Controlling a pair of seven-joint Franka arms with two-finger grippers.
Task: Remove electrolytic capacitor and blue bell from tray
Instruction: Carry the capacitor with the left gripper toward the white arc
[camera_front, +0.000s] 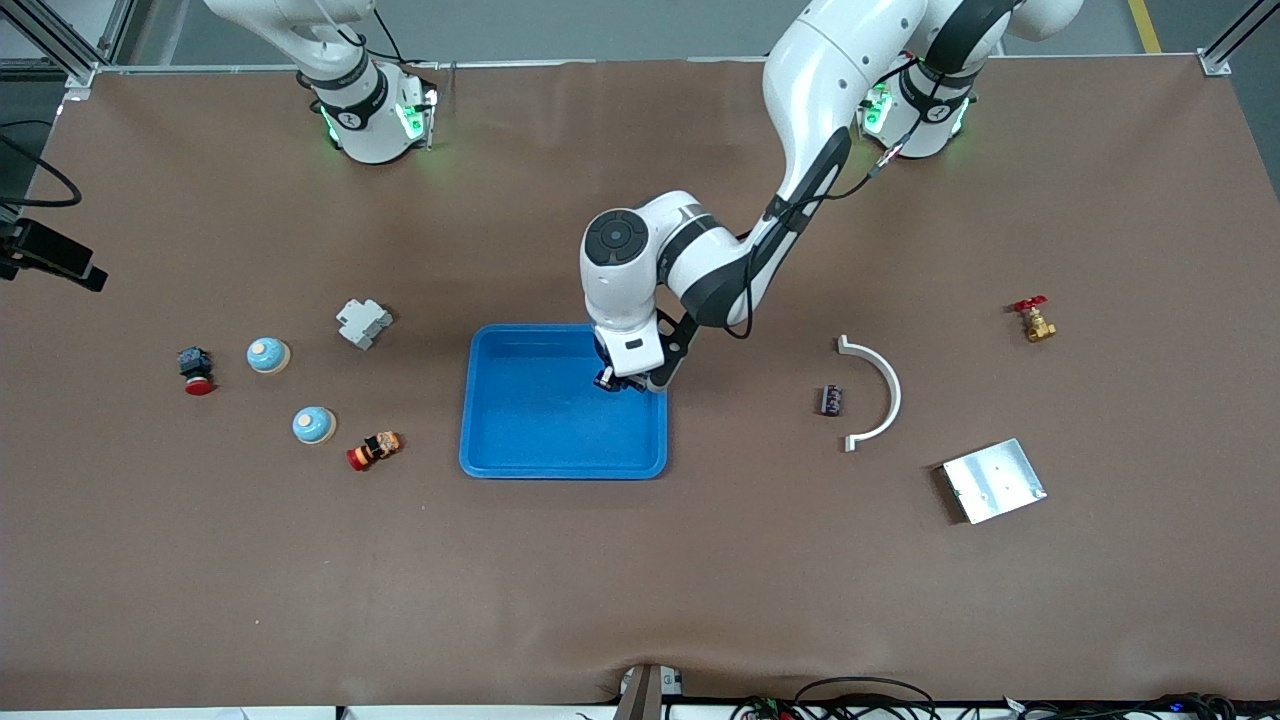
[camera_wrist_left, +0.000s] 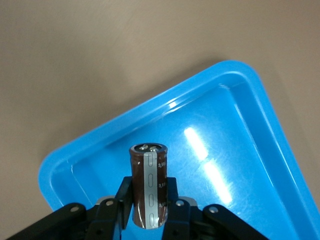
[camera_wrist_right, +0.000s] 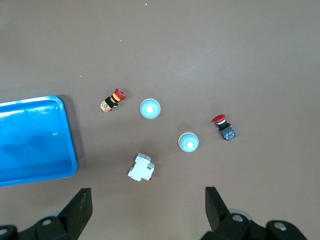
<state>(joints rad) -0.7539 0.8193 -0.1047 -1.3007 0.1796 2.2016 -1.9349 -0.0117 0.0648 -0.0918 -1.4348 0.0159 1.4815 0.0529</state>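
Blue plastic framed the action: the tray (camera_front: 520, 440) lay mid-tabletop, and the left tool (camera_front: 622, 380) hung over its corner toward the left arm's end, fingers (camera_wrist_left: 172, 212) clamped on the brown electrolytic capacitor (camera_wrist_left: 148, 186) (held by its lower body, so it would come straight up over the rim). Nothing else showed in the tray. Two blue bells (camera_front: 268, 355) (camera_front: 313, 425) already sat on the tabletop toward the right arm's end, presumably set clear. The right tool (camera_wrist_right: 147, 210) waited high above them, jaws spread wide, holding nothing.

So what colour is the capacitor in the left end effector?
Dark brown capacitor with a grey stripe; clearest in the left wrist view.
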